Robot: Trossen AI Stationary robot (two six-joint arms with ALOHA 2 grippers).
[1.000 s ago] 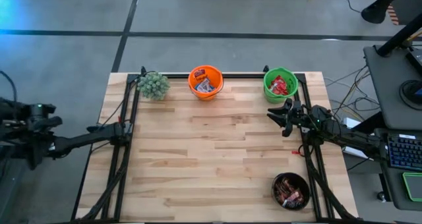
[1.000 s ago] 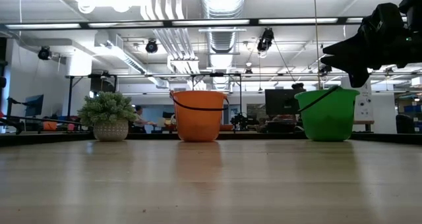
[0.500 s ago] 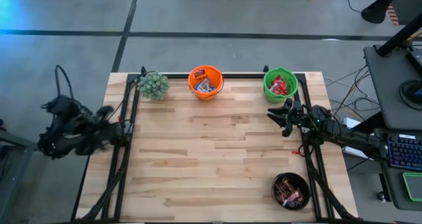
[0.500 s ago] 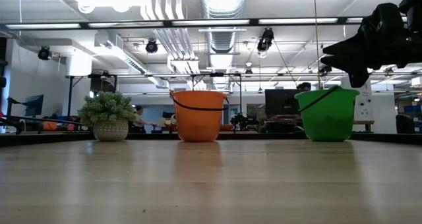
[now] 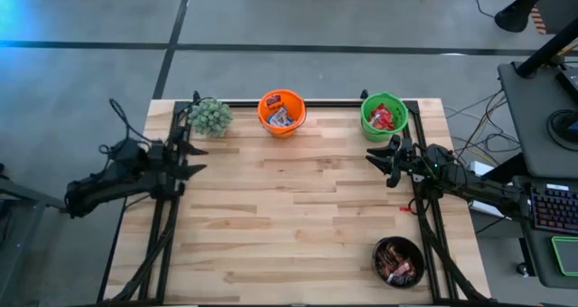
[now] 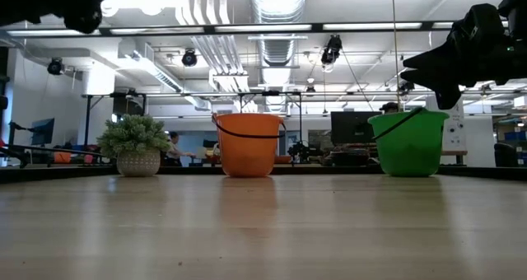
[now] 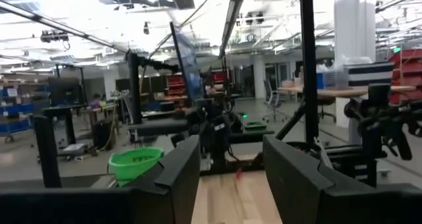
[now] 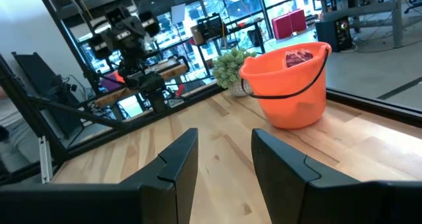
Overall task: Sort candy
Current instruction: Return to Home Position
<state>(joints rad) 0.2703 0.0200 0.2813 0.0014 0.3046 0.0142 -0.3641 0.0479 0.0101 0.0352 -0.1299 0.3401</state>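
Left gripper (image 5: 196,159): fingers apart, empty, over the worktop's (image 5: 289,208) left edge.
Candy (image 5: 281,117): blue-and-white in orange bucket (image 5: 264,105), red in green bucket (image 5: 366,109), brown in black bucket (image 5: 379,251).
Right gripper (image 5: 380,163): fingers apart, empty, near green bucket.

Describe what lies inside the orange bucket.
Inside the orange bucket lie blue-and-white candy bars, seen from above. Anything beneath that top layer is covered, so their count cannot be told.

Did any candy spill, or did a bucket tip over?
No, nothing looks odd. The orange bucket, green bucket and black bucket all stand upright with candy inside, and no candy lies loose on the table.
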